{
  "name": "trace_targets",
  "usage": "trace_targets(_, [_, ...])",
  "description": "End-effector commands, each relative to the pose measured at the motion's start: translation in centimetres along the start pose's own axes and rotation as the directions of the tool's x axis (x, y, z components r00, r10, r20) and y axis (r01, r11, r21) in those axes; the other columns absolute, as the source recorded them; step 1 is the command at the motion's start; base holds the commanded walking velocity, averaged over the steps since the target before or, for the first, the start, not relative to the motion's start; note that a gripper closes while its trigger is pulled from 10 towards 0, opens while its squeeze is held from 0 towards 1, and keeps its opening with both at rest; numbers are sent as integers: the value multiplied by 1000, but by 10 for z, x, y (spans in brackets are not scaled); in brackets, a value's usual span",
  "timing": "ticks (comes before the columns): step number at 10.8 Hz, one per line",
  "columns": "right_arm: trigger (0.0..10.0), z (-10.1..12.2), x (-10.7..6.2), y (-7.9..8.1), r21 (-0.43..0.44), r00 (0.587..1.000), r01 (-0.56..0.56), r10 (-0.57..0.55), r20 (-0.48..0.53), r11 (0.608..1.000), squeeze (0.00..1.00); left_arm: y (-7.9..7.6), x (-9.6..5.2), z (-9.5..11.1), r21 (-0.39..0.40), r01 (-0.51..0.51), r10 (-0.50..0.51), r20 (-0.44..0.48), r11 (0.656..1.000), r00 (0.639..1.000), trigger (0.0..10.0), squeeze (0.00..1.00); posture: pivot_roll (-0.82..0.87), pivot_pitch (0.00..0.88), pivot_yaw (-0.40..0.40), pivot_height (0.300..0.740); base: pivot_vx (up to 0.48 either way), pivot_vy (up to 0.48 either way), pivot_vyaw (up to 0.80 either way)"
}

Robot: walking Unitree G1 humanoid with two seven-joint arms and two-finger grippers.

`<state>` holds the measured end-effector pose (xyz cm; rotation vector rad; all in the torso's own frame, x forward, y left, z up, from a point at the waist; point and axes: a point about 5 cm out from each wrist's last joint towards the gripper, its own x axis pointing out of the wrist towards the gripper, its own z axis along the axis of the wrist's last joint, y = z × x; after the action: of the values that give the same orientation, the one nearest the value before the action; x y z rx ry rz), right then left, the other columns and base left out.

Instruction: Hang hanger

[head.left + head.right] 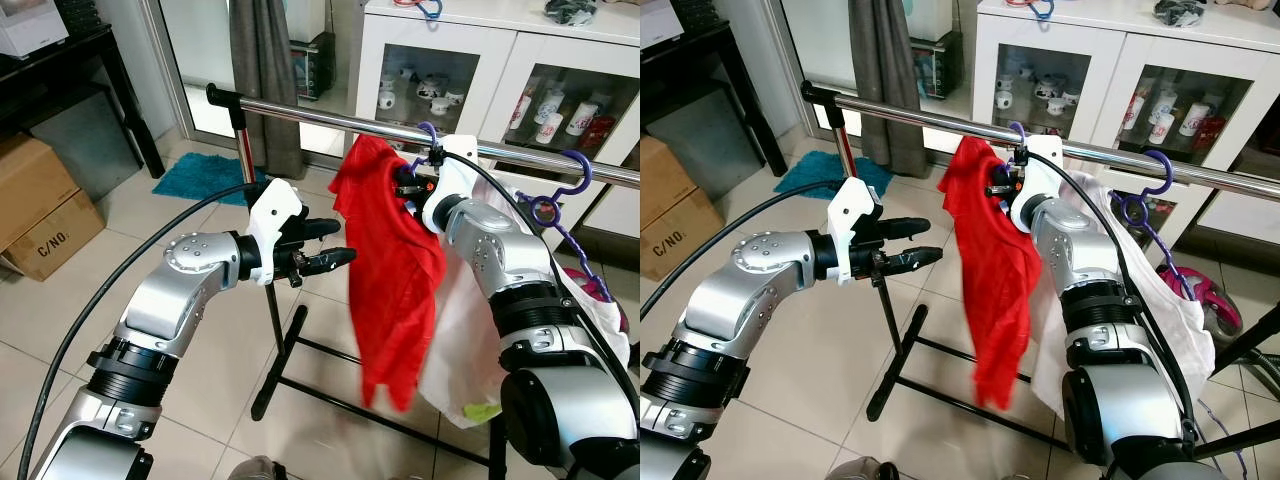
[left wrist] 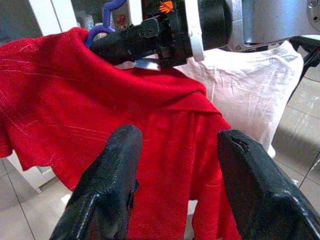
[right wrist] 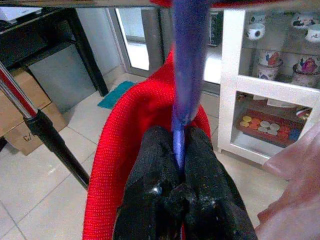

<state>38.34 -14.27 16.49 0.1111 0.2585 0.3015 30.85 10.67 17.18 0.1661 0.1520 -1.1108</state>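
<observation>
Left gripper (image 1: 330,243): nearest to the camera, held out level in front of the red shirt (image 1: 385,270), fingers apart and empty, tips just short of the cloth.
Right gripper (image 3: 181,165): raised to the rail, fingers pressed together on the purple neck of the hanger (image 3: 186,75), just above the shirt's collar.
Hanger: carries the red shirt; its purple hook (image 1: 426,135) sits at the steel rail (image 1: 330,117). Whether the hook is already over the rail or only against it, I cannot tell.
Red shirt: hangs down from the hanger, loose and a bit bunched at the shoulder.
White shirt (image 1: 455,350): just behind the red one, on a second purple hanger (image 1: 560,190) further along the same rail.
Rack upright (image 1: 242,135): stands well to the left of the shirts.
Background: white glass-front cabinet (image 1: 470,60) with mugs, teal mat (image 1: 215,175), cardboard box (image 1: 40,205) on tiled floor.
Step in hand: seating the hook on the rail, by my reading near the end of the task.
Next move calls for: lowering the hook fully over the rail, then opening the right fingers and drawing back without dragging the shirt.
</observation>
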Motion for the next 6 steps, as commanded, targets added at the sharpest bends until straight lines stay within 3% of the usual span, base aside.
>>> trace_targets(1, [0,8,0,-3,-21,1000,16,-16,26,1000,0,4,0,3,18,-14,14,-7,1000,1000,10000,0,21,0,22,740,0,0,0])
trace_targets(5, [0,33,-25,-13,-112,987,43,-25,156,993,0,15,-15,4,11,-170,169,60,985,984,10000,0,25,0,16,740,0,0,0])
trace_targets(6, [0,36,-44,-15,-142,981,8,20,192,990,0,21,-20,0,4,-247,247,56,969,968,10000,0,25,0,14,740,0,0,0])
